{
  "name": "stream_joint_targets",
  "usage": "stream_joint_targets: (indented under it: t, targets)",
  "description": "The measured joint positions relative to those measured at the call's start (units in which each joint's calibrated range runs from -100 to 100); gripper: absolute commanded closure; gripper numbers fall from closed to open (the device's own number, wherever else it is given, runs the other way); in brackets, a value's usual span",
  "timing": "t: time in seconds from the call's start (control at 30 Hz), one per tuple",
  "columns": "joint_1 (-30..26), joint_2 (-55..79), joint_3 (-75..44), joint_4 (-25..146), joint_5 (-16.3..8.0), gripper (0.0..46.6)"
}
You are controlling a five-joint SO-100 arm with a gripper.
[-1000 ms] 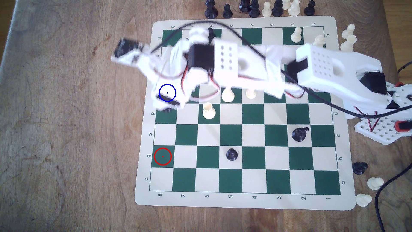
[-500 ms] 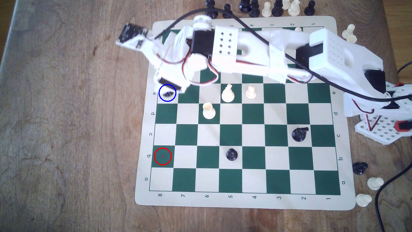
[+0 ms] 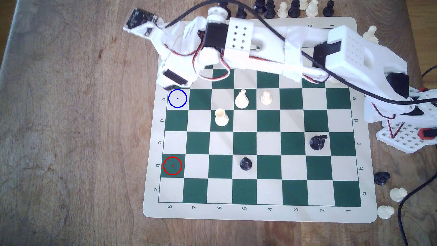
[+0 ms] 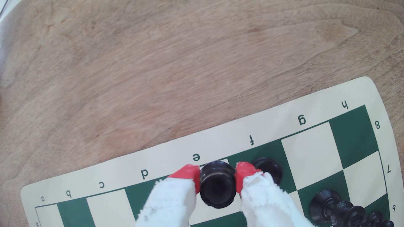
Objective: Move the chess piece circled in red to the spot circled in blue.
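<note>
In the wrist view the black rook (image 4: 217,185), stout and flat-topped, is clamped between my red fingertips (image 4: 188,174). My gripper (image 4: 217,174) is shut on it, over the cream square by the letter e, close to the green f square. In the exterior view my white wrist (image 3: 176,75) hangs just beyond the blue-circled cream square (image 3: 177,98), which lies bare. A dark sliver shows under the wrist's edge; the rook itself is hidden there. The red-circled green square (image 3: 172,166) holds nothing.
A black piece (image 4: 267,169) stands right behind one finger, and a tall collared black piece (image 4: 336,210) is close by. White pieces (image 3: 241,99) (image 3: 266,97) (image 3: 221,117) and black ones (image 3: 246,164) (image 3: 317,142) dot the board. Spare pieces line the far edge (image 3: 283,9).
My wrist has drifted toward the board's far edge in the exterior view. The dark piece seen inside the blue circle half a second ago has gone with it, leaving the circle bare.
</note>
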Motion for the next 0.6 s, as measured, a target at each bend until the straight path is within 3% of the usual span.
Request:
stream_joint_targets:
  t: [0.6]
  targets:
    - [-0.9, 4.4, 0.0, -1.0, 0.0, 43.9]
